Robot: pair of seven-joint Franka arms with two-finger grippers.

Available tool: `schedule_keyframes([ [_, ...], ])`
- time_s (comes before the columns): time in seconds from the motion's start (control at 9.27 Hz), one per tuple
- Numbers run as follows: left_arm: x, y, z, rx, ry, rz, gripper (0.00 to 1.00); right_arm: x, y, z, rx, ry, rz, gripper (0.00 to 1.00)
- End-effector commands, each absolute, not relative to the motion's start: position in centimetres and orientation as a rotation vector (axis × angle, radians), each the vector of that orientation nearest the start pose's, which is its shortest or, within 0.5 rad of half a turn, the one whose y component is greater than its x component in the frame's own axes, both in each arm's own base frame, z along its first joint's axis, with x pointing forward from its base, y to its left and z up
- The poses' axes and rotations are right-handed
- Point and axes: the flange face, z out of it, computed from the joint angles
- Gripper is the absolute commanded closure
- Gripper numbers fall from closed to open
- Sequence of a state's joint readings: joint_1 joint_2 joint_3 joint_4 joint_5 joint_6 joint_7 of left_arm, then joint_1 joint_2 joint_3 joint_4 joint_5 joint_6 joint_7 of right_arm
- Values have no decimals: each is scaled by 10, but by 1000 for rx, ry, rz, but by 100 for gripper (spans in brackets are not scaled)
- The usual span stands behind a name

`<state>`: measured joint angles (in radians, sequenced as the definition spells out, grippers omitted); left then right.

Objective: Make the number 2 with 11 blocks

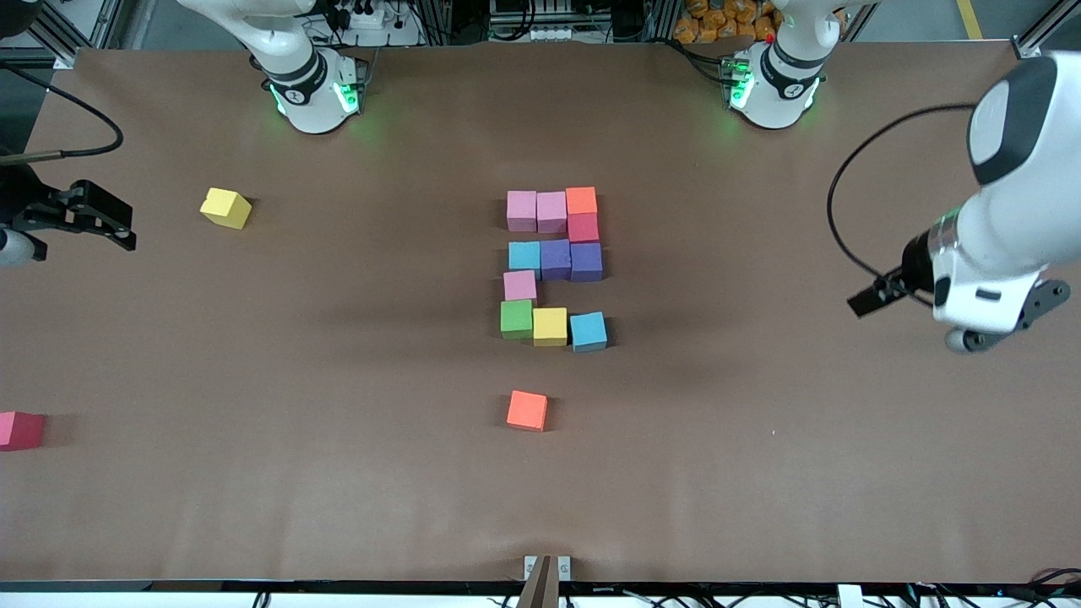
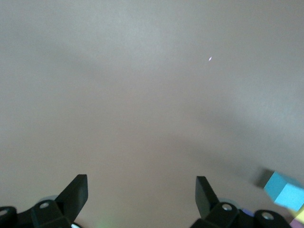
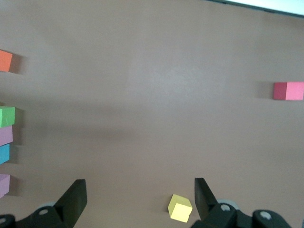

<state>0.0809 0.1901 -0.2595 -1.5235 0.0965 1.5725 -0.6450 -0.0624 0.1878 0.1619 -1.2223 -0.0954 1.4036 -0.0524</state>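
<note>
Judging by the layout, the number 2 at the table's middle looks complete with eleven blocks; three spare blocks lie apart. Left end effector and right end effector hover open, empty, over the table's ends.

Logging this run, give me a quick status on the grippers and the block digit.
Left gripper and right gripper open, empty, over bare table. Number 2 standing, eleven cubes. Three spare cubes apart.
</note>
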Motion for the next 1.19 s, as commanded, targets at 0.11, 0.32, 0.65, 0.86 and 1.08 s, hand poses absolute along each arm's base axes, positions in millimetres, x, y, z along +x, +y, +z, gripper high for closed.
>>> schedule_keyframes([
  [0.11,546,-56,584,-3057,-464,114,0,578,37,678,-3219,-161,-21,0],
  [0.32,547,-42,633,-3142,-308,-12,0,578,31,677,-3192,-141,-14,0],
  [0.65,540,-42,671,-3150,-254,-35,0,579,16,679,-3194,-98,-37,0],
  [0.86,534,-45,676,-3149,-83,4,0,580,5,678,-3177,109,-34,0],
  [1.08,534,-50,677,-3150,-66,-1,0,580,0,679,-3170,131,-38,0],
])
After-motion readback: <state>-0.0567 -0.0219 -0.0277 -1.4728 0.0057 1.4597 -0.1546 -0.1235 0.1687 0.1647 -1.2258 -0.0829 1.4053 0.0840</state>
